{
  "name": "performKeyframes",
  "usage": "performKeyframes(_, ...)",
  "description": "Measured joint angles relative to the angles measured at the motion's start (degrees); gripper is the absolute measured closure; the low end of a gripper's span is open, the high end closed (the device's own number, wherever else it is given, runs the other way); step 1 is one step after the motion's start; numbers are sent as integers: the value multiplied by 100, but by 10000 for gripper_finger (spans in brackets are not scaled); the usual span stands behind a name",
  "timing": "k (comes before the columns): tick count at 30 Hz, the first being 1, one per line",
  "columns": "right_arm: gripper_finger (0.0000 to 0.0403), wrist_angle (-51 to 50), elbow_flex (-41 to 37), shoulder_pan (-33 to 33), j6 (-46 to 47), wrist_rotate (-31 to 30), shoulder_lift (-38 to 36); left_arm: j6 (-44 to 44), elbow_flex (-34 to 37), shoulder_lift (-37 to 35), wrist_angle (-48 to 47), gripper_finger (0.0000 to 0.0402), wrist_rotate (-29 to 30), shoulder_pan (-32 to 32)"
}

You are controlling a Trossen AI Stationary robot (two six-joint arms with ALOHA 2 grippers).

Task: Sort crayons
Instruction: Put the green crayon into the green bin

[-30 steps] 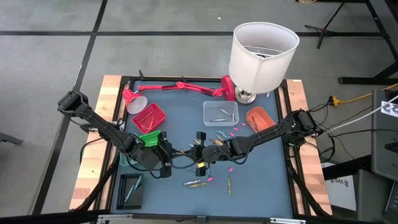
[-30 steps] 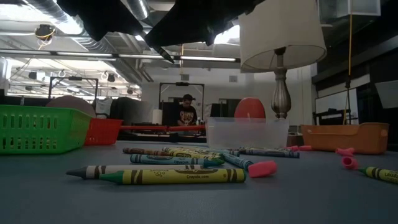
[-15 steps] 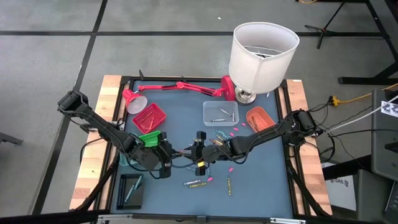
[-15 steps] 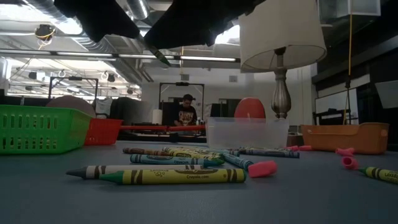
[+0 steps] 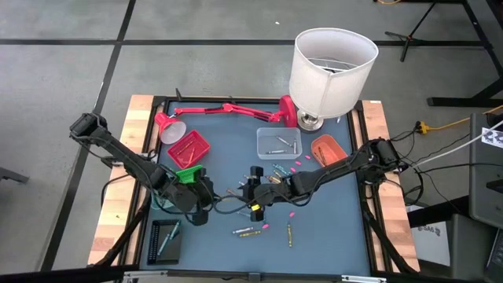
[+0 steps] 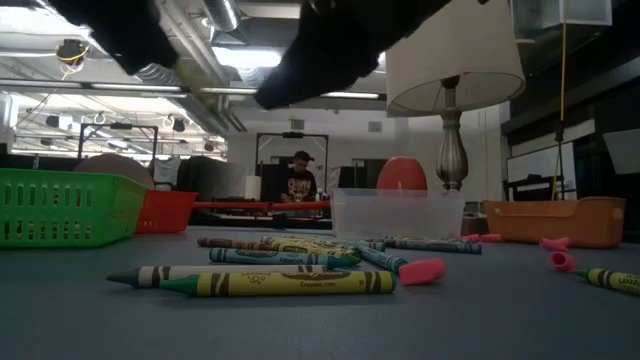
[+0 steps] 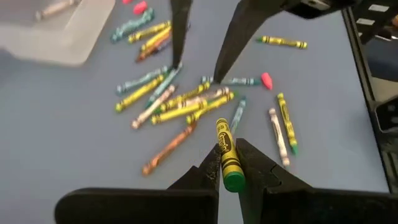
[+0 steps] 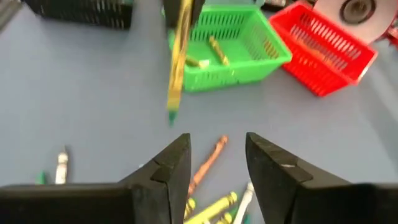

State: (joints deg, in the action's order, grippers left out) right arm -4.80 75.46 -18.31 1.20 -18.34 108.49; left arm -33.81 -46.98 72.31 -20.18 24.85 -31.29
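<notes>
With the yellow-green crayon (image 7: 227, 158) pinched in the left end effector (image 7: 227, 163) above the table (image 5: 330, 236), carry it level to the green basket (image 8: 231, 43) beyond and release low inside, while the right end effector (image 8: 217, 163), fingers spread and empty, stays clear.

Blue-grey table (image 5: 228, 145), wood side rails. On it: loose crayons (image 5: 279, 174) mid-table and near edge, pink bits (image 5: 297, 163), clear tub (image 5: 278, 142), orange tray (image 5: 328, 149), red basket (image 5: 189, 147), green basket (image 5: 187, 174), black tray (image 5: 163, 240), lamp (image 5: 330, 71).
</notes>
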Motion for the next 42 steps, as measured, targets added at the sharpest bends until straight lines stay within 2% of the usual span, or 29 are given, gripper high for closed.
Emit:
performKeyframes(12, 251, -582, -2, -2, -1, -5, 0, -1526, 0, -1085, -1853, 386, -1386, 0)
performKeyframes(21, 251, -575, -9, -4, -1, -5, 0, -2698, 0, -1237, -3382, 386, -1924, -2)
performKeyframes(29, 251, -575, -11, -4, -1, -5, 0, -3377, 0, -1237, -3891, 386, -1926, -2)
performKeyframes(42, 251, -571, -13, -4, 3, -5, 0, -3660, 0, -1236, -3891, 386, -1259, -1)
